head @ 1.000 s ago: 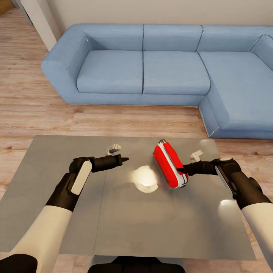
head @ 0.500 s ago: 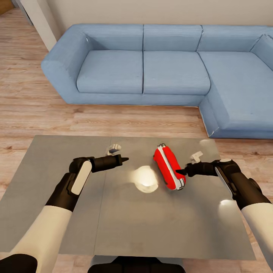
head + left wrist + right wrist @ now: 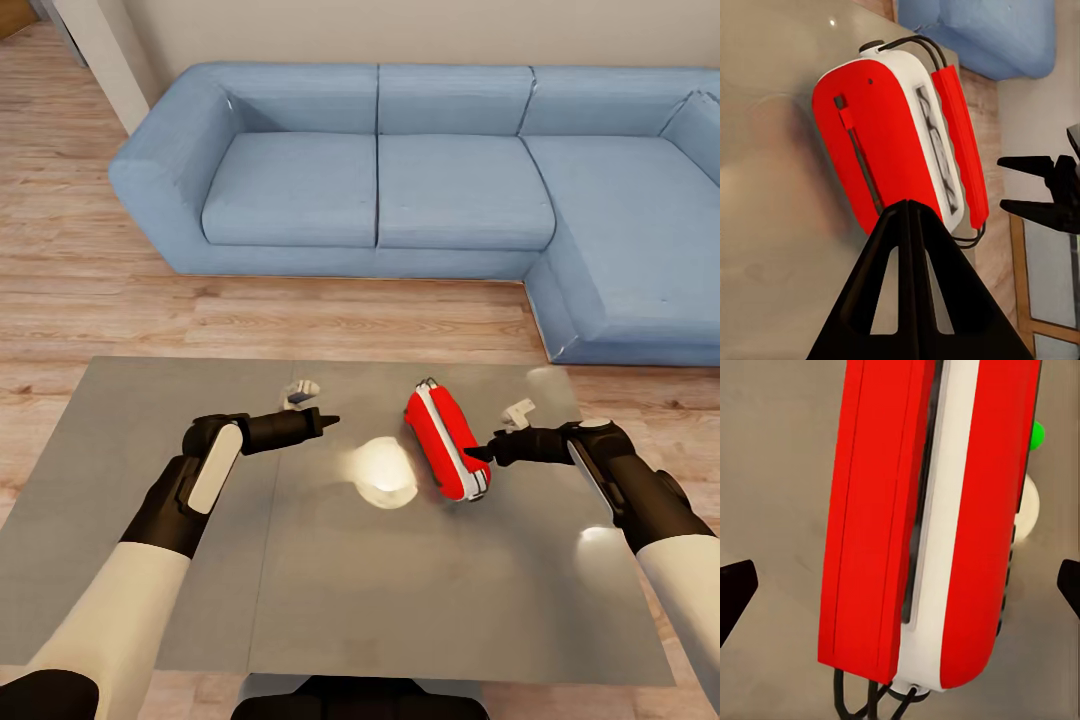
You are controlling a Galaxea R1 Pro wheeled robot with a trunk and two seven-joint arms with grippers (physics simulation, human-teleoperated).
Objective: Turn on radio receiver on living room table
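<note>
**Radio reached, switch-on not confirmed**

Living room: robot is parked at the table, blue sofa beyond its far edge, wood floor between. Travel part of the task looks done, in my judgement.

Table: glossy grey top, seam running front to back, left of the radio. Bright lamp glare sits just left of the radio.

Radio receiver: on the table, right of the seam, towards the far edge, standing on its narrow edge, white stripe up, tilted. Carrying handle's black wires show at both ends in the wrist views. Right wrist view shows a small green spot at the radio's edge; can't tell if that's a power light.

Left gripper: over the table left of the radio, well apart from it, fingers pressed together to a point, holding nothing.

Right gripper: tip just beside the radio's right side, at or near contact; can't tell if touching. Fingers spread wide either side of the radio in the wrist view, pinching nothing.

Remaining, by my assessment: press or turn the control on the radio's face; dial side isn't clearly presented. Risk: a sideways push tips the radio over.
</note>
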